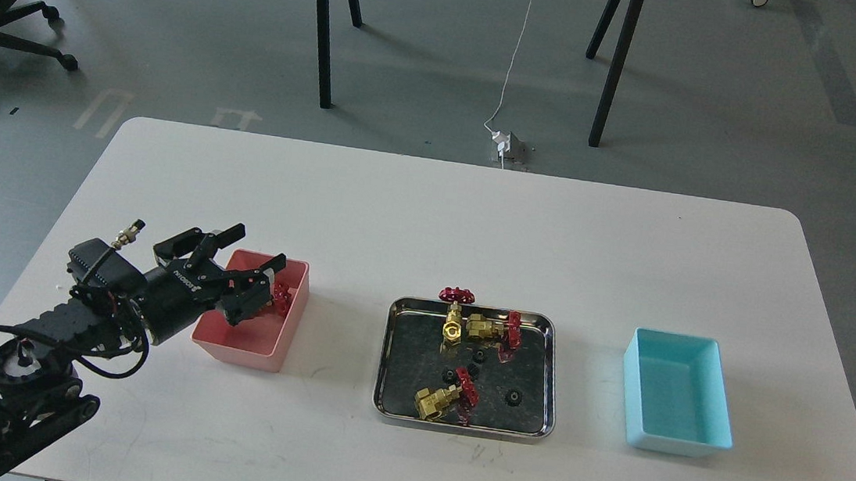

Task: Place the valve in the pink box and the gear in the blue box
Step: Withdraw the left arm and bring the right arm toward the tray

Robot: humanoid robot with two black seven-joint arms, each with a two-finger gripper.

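My left gripper is open and empty, its jaws spread over the far left part of the pink box. A valve lies inside the pink box, only its red handwheel showing behind my fingers. Three more valves sit in the steel tray: one upright, one on its side, and one at the front. Tiny black gears lie between them in the tray. The blue box stands empty at the right. My right gripper is out of view.
The white table ends close to the front and left of the pink box. Chair and stand legs are on the floor beyond the far edge.
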